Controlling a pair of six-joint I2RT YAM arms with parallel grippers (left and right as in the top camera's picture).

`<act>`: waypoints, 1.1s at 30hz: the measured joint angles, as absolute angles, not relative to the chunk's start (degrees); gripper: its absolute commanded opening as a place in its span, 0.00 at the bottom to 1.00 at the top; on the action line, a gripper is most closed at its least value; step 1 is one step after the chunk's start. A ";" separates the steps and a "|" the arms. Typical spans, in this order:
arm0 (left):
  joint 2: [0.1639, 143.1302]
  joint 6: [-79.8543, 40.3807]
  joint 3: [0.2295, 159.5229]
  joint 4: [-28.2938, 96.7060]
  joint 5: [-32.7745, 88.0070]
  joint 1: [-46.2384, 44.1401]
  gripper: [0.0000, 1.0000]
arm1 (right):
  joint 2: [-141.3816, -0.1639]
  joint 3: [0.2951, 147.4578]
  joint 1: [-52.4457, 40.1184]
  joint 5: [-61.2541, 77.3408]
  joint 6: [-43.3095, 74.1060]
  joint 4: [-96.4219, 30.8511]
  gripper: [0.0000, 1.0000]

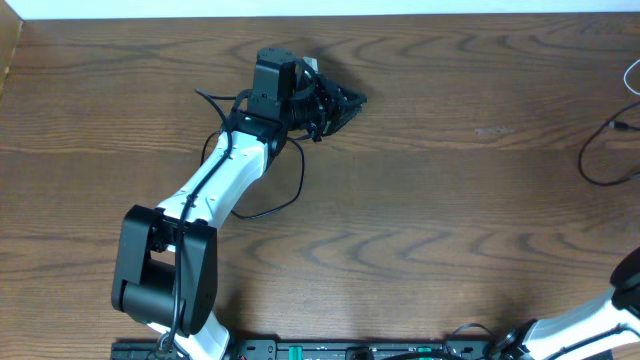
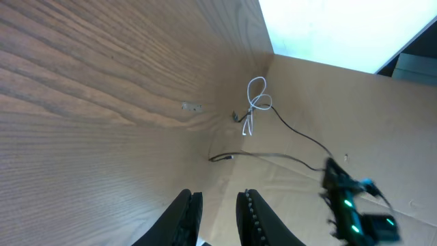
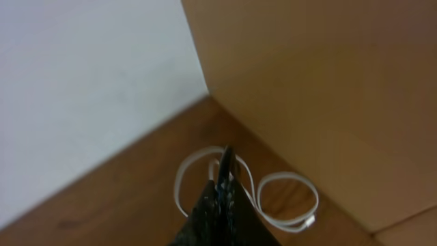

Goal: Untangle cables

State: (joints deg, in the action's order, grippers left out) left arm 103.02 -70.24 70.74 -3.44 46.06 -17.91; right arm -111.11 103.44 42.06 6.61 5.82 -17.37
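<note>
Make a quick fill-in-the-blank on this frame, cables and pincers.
1. The left pincer has ___ between its fingers.
2. The right pincer is ___.
3. The white cable lies in ___ beside the cardboard wall.
4. The black cable lies near the ___ edge of the table.
Missing: nothing; shut; loops; right.

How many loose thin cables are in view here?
2. A white cable lies looped near the corner of the table, and a black cable runs beside it; parts may be hidden.
</note>
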 measured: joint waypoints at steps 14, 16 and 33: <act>103.02 -70.24 70.74 -3.44 45.34 -17.91 0.23 | -117.54 103.44 42.09 4.23 7.60 -25.34 0.99; 103.02 -70.24 70.74 -3.42 45.01 -17.91 0.23 | -116.51 103.44 42.09 4.16 8.80 -27.51 0.99; 103.02 -68.88 70.74 -3.42 44.64 -17.91 0.23 | -100.92 104.22 37.58 10.22 10.70 -50.92 0.99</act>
State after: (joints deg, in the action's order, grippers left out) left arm 103.02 -68.88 70.74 -3.42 44.64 -17.91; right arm -100.92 104.22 37.58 10.22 10.70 -50.92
